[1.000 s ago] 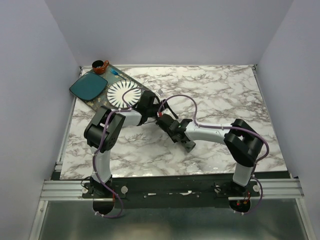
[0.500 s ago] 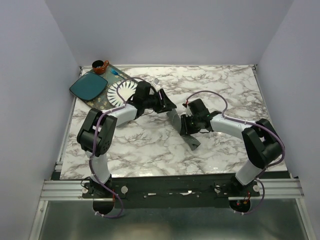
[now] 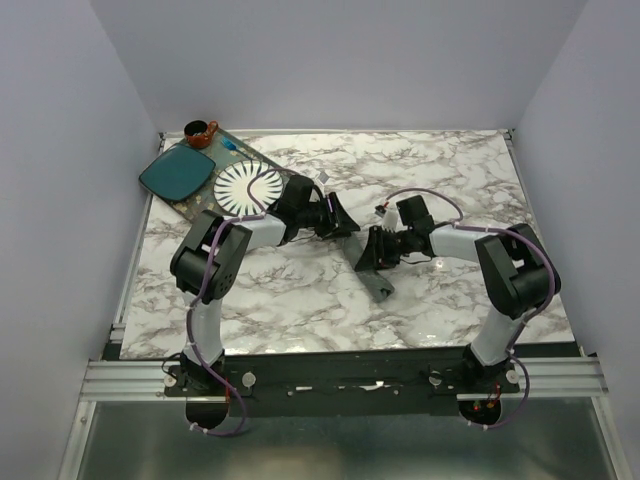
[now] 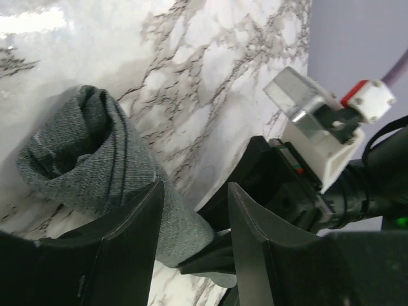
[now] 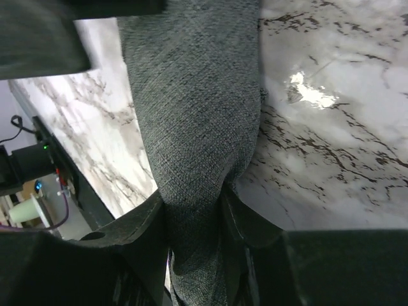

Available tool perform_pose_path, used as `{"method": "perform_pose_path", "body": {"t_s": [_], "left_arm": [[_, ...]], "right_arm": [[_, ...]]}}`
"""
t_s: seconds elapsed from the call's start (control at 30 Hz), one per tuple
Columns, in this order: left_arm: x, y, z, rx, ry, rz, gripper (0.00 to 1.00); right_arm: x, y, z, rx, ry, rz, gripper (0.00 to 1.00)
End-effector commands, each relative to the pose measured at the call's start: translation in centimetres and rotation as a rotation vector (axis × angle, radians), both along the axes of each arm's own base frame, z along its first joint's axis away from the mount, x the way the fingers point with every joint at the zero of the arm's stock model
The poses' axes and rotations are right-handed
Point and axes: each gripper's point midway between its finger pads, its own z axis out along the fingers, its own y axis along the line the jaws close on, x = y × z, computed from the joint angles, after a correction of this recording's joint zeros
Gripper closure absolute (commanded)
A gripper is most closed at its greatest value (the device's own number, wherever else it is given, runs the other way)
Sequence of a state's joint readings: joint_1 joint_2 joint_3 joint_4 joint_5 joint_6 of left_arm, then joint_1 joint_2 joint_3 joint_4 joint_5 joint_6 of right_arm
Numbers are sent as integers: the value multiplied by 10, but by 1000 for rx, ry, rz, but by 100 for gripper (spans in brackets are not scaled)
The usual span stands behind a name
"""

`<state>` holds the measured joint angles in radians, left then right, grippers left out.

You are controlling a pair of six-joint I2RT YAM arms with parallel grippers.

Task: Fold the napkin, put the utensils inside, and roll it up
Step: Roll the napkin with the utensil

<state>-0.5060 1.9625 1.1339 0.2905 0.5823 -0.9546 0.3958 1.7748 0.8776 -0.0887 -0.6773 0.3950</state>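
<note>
- Compared with half a second ago, the right arm is folding in more tightly. Its elbow is sitting nearer the table's middle, and the two grippers are standing about as far apart as before.
- The napkin, rolled into a thick tube, is lying on the marble between the two arms. Its near end is resting about where it was.
- The right gripper is pinching the roll, with the cloth squeezed narrow between its fingers.
- The left gripper is straddling the roll with its jaws partway apart. One finger is touching the cloth, and marble is showing beside the other, so it is not clamping.
- From above, both grippers are covering only part of the roll.
- The utensils are not showing in any view.
- The white ribbed plate is being partly hidden by the left arm.
</note>
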Motion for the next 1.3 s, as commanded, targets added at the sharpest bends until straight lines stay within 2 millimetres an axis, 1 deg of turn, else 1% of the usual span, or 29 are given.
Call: {"method": "perform_pose_path", "body": {"t_s": [0.0,0.1,0.13,0.17,0.2,0.23,0.27,0.3,0.33,0.37,0.4,0.43,0.47,0.5,0.53,0.57,0.6,0.63,0.67,0.7,0.73,0.77,0.8,0.83,0.97,1.07,1.2,1.23,1.27], "left_arm": [[-4,5,-29,32,29,3,46],[-6,8,-40,57,42,11,46],[-6,8,-40,58,41,10,46],[-6,10,-42,63,45,15,47],[-8,10,-45,65,50,16,47],[-8,10,-45,66,52,16,47],[-8,10,-46,66,51,16,47],[-8,10,-45,66,51,18,47],[-8,10,-45,66,48,15,47],[-8,10,-44,67,47,15,47],[-7,10,-44,67,47,15,47],[-7,10,-44,68,46,15,47],[-7,10,-44,67,47,15,47],[-7,11,-44,68,47,15,47],[-8,10,-45,68,50,14,47],[-7,11,-45,69,48,16,47],[-7,10,-45,68,50,16,47],[-7,10,-46,68,52,13,47],[-7,10,-46,69,53,13,47],[-7,10,-46,67,53,14,47],[-7,10,-45,66,55,14,47],[-8,10,-47,69,57,14,47],[-8,10,-48,68,59,13,47],[-7,10,-47,67,58,13,47],[-7,11,-47,66,61,14,47],[-7,10,-46,65,59,14,47],[-8,11,-47,66,62,13,47],[-7,11,-47,65,61,14,47],[-6,11,-46,65,60,16,47]], "right_arm": [[-20,0,-9,23,82,25,56],[-12,-5,-3,-25,35,-1,48],[-13,-8,-3,-45,38,-6,41],[-13,-9,-2,-62,28,-5,39],[-8,-8,6,-74,0,-5,36],[-9,-14,3,-132,-1,-18,31],[-11,-12,5,-171,-25,1,28],[-5,-11,14,-200,-67,-4,25],[-3,-20,12,-287,-83,-26,19],[-5,-17,14,-328,-111,-13,17],[-3,-18,17,-370,-136,-20,15],[8,-27,24,-466,-188,-63,11],[5,-21,28,-515,-231,-43,10],[7,-21,31,-557,-261,-44,9],[14,-37,29,-691,-306,-84,7],[15,-24,38,-718,-362,-63,7],[17,-24,37,-761,-384,-63,7],[20,-31,39,-841,-421,-80,6],[19,-19,39,-872,-451,-51,6],[19,-17,39,-904,-470,-51,6],[22,-21,40,-962,-496,-59,6],[18,-14,37,-984,-514,-36,6],[21,-9,33,-1004,-522,-28,6],[20,-10,30,-1033,-528,-22,7],[18,-1,19,-1065,-546,8,8],[19,-3,9,-1092,-540,12,10],[17,-6,0,-1110,-537,15,16],[18,-7,-1,-1115,-543,6,23],[18,-10,-4,-1122,-536,5,26]]}}
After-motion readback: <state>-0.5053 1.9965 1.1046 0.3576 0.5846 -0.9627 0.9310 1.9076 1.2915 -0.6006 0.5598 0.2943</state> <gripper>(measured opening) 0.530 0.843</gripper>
